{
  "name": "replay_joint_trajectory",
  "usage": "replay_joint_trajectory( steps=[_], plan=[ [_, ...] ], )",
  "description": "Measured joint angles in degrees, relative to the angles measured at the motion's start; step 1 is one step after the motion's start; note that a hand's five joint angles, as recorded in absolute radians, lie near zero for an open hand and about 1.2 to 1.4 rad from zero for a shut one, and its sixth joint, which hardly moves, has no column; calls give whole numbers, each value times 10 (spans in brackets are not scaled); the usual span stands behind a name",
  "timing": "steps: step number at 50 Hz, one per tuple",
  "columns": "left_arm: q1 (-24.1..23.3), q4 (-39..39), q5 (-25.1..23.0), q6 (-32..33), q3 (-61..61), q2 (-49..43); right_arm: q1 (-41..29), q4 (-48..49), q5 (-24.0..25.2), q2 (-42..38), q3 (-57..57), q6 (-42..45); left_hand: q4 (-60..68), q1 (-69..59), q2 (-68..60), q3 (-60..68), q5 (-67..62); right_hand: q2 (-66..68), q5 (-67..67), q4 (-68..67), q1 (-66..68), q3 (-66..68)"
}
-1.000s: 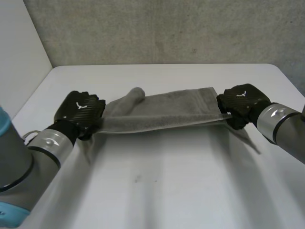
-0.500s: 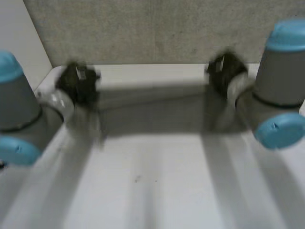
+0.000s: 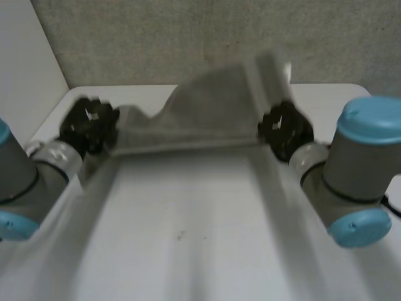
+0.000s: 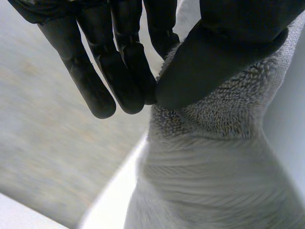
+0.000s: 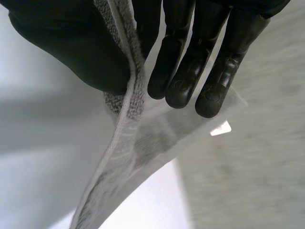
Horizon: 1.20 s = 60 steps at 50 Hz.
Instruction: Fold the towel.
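I have the towel (image 3: 207, 119) lifted off the table (image 3: 188, 238) and stretched between both arms near the far edge, with its loose part billowing up and away from me. My left robot hand (image 4: 119, 62) pinches one end between thumb and fingers, and the cloth bunches right under the thumb. My right robot hand (image 5: 71, 43) pinches the other end the same way, on a hemmed edge, with the rest hanging below its fingertips.

I take this to be the swing that spreads the towel or throws one half over. To do it well, I'd hold both pinches firm. I'd have the two robot hands level and evenly apart so the held edge is taut, then let the loose part settle before lowering. The left grip sits on a bunched bit, so I'd watch for slipping or a trapped wrinkle. I'd bring the edge down slowly rather than drop it.
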<state>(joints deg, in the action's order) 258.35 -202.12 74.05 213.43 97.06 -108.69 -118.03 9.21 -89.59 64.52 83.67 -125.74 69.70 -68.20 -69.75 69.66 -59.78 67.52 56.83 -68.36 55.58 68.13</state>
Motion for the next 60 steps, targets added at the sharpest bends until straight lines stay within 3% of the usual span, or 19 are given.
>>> replay_joint_trajectory(
  steps=[8,15,19,24,33,41,47,48,52,60],
  plan=[
    [11,1,-27,3,65,-42,0,-14,15,-57,50,-38,0,-5,0,0,0,0,2,0,0,0],
    [31,18,-26,3,79,-42,0,-30,22,-56,60,-74,-5,-5,6,-5,4,0,3,0,0,0],
    [53,45,-25,2,88,-27,3,-45,26,-33,67,-125,-73,67,81,-72,73,0,3,0,0,0],
    [62,60,-23,1,97,-13,6,-56,37,-9,72,-180,-265,247,265,-263,265,0,3,0,0,0],
    [54,62,-20,-6,131,13,13,-82,69,0,69,-275,-300,284,300,-299,301,0,4,0,0,0],
    [9,53,-9,-32,201,75,26,-95,107,-7,63,-378,-308,292,308,-307,309,0,5,0,0,0],
    [-7,39,31,-39,227,97,28,-95,111,-6,62,-387,-308,292,308,-307,309,0,5,0,0,0],
    [-9,27,59,-39,238,105,28,-95,112,-6,62,-387,-308,291,308,-307,309,0,5,0,0,0],
    [-4,6,92,-37,252,113,30,-95,110,-3,62,-381,-308,291,308,-307,309,0,5,0,0,0],
    [62,-7,91,-34,258,103,48,-95,106,0,71,-344,-308,292,308,-307,309,0,5,0,0,0]
  ],
)
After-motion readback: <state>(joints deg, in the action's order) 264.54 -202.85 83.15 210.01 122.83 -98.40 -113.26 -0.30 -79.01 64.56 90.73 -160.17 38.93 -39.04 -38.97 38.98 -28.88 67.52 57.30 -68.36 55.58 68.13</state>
